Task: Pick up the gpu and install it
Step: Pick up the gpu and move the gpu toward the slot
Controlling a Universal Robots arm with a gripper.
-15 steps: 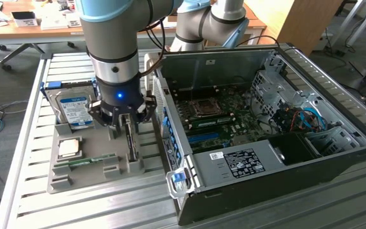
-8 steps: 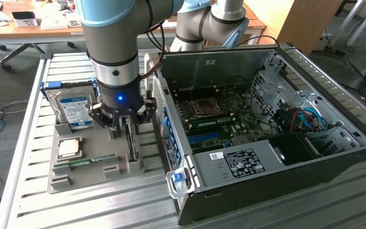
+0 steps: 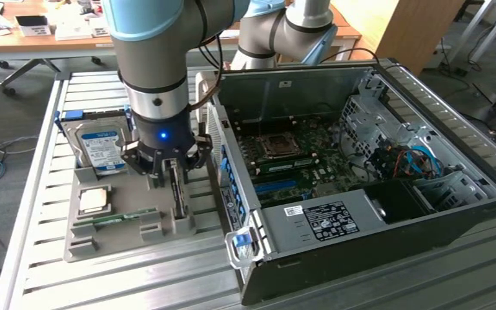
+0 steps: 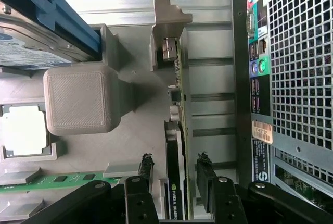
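On-edge gpu (image 3: 179, 200) in grey holder (image 3: 119, 239), lower left of exterior view; gripper (image 4: 176, 157) spread, straddling it without contact; likely light, stiff, fragile, so pinch the flat faces mid-board.

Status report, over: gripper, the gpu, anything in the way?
Gripper open, fingers straddling the gpu, not touching. It stands on edge in the gray tray, not lifted. Nothing between fingers and card.
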